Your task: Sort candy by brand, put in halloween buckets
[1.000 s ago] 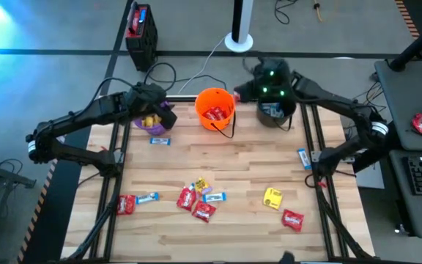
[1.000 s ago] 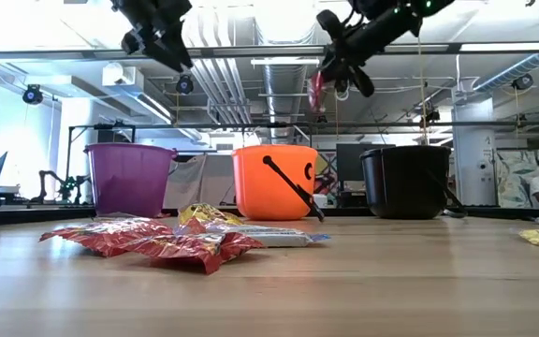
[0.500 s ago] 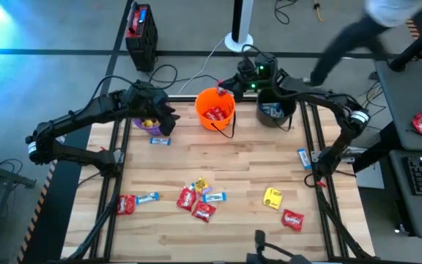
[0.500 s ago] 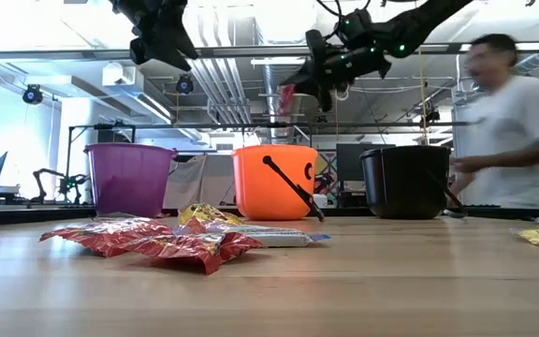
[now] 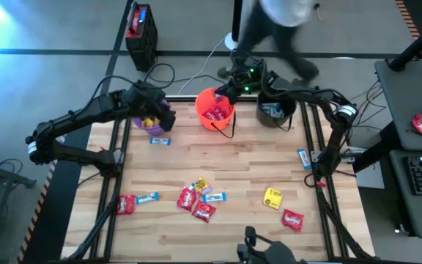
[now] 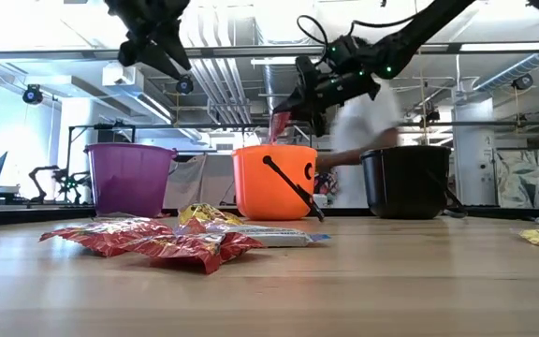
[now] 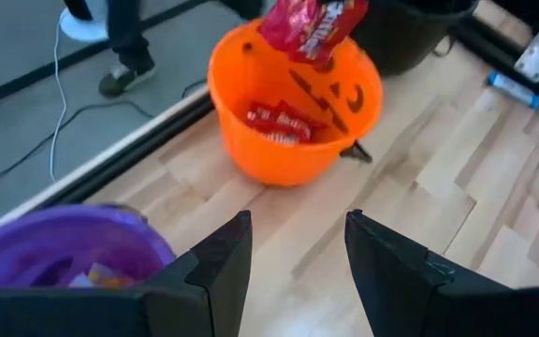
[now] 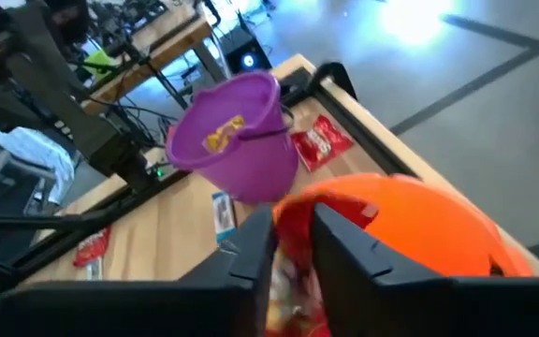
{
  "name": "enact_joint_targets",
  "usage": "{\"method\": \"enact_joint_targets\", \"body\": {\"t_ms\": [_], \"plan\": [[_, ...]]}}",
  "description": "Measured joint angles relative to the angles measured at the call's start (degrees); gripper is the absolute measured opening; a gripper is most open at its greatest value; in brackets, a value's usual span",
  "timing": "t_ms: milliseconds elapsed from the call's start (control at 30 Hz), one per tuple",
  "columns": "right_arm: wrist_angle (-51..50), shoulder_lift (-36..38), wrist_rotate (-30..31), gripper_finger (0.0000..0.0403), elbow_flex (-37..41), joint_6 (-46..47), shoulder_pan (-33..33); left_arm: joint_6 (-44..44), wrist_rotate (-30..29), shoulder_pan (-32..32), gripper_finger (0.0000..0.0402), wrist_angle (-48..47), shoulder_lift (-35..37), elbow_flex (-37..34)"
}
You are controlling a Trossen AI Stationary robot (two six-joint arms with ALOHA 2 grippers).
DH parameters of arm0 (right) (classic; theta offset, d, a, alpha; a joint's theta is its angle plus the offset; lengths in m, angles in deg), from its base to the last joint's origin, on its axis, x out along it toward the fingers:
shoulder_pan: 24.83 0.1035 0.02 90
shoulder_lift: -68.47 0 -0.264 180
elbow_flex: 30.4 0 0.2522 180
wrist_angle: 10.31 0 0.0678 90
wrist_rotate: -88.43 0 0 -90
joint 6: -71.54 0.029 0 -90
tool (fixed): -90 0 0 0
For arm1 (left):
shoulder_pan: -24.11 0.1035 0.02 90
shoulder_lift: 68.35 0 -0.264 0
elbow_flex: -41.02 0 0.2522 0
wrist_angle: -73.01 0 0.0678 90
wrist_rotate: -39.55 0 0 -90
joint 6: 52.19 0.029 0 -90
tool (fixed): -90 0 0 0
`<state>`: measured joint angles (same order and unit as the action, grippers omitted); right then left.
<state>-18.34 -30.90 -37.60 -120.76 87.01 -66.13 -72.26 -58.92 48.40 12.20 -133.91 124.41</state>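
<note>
My right gripper (image 5: 228, 88) is shut on a red candy packet (image 6: 279, 124) over the orange bucket (image 5: 215, 108), which has red packets inside. My left gripper (image 5: 164, 115) hangs open and empty beside the purple bucket (image 5: 147, 122), which holds yellow candy. The black bucket (image 5: 273, 111) stands to the right, with blue-and-white packets in it. Loose red, yellow and blue-and-white candy (image 5: 196, 196) lies flat on the near half of the table. All three buckets stand upright along the far edge. My right gripper pinches the red packet by its upper end (image 8: 293, 236) between the two fingers, coming slanting down from the table's right. The packet (image 7: 312, 23) hangs below the fingers, lifted clear, with its lower end at the orange bucket's rim (image 6: 271, 148).
A person (image 5: 277, 22) walks past just beyond the far edge, behind the orange and black buckets. A blue-and-white packet (image 5: 159, 141) lies near the purple bucket, another (image 5: 303, 158) on the right rail. A yellow packet (image 5: 272, 197) and a red one (image 5: 292, 218) lie near right.
My right gripper has carried the red packet from above the gap between the orange and black buckets toward the table's left and down, and it now hangs over the orange bucket. A person has crossed behind the far edge from right to left.
</note>
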Motion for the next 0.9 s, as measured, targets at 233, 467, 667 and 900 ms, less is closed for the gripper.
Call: {"method": "enact_joint_targets", "body": {"t_ms": [233,467,667,900], "plan": [[-4.88,-0.06,0.16,0.0128,0.0,-1.75,0.0,-1.42,0.03,-0.36,0.0158,-3.66,0.0,0.0],[-5.74,2.94,0.03,0.0148,0.0,-0.51,0.04,-1.31,5.73,-4.09,0.0158,-3.63,0.0,0.0],[-12.08,9.49,0.11,0.014,-0.01,-0.83,1.51,1.1,8.16,-11.83,0.0158,-3.59,0.0,0.0],[-26.22,16.34,8.45,0.0135,-0.04,-2.56,7.65,1.09,7.63,-21.31,0.0158,-2.44,-1.87,-0.87]]}}
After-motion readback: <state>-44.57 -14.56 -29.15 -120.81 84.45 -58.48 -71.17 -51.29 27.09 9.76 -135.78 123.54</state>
